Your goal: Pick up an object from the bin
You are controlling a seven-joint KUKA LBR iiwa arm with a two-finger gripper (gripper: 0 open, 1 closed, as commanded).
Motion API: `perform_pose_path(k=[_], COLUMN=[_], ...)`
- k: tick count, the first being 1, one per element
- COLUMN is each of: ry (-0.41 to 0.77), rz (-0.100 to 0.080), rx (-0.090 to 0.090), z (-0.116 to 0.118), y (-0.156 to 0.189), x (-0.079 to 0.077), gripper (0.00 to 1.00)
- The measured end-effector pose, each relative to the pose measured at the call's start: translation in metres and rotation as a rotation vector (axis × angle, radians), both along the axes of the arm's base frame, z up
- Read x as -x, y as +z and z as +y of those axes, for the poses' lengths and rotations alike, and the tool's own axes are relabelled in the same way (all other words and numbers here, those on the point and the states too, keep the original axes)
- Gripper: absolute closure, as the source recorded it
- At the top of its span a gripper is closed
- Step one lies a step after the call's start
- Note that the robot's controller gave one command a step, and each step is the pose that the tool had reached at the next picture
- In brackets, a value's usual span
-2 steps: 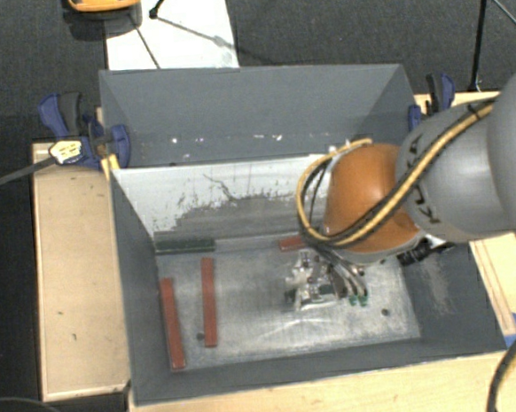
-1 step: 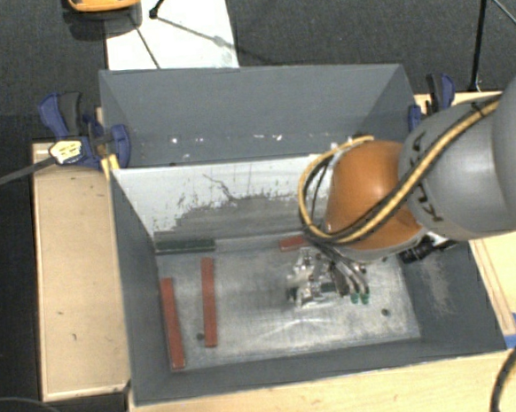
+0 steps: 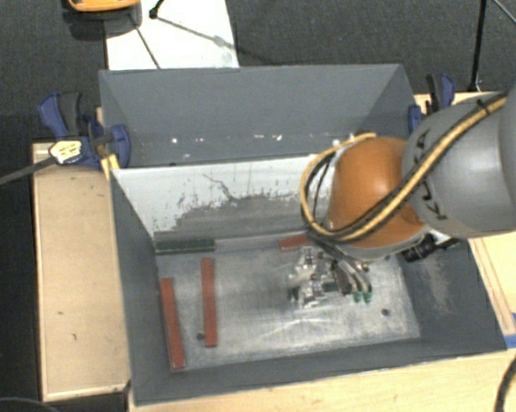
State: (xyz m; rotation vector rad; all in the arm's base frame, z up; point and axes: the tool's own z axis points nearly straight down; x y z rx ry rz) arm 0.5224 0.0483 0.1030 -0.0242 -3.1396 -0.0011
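Grey bin floor [image 3: 250, 334] is looking bare around the gripper [image 3: 322, 283], so we are risking a close on nothing. We are not managing to tell whether the claw is spread or pressed together. Nearest to it, a short reddish-brown bar [image 3: 290, 242] is lying flat at the foot of the back wall [image 3: 239, 193], partly hidden under the orange cover [image 3: 368, 192]. We are judging that something so thin and low-lying could slip out of a shallow pinch.

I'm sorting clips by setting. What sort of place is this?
Most likely a robotics lab test rig: a robot arm has its gripper down in a grey metal bin holding a few loose things, reddish-brown sticks and a dark green stick.
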Motion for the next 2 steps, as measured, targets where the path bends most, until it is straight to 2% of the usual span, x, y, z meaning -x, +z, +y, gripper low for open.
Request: perform_pose_path(k=[1, 2], ry=[-0.001, -0.001], rz=[0.006, 0.003], rx=[0.001, 0.001], z=[0.000, 0.000], y=[0.020, 0.043], x=[0.001, 0.000], gripper=[1.00, 1.00])
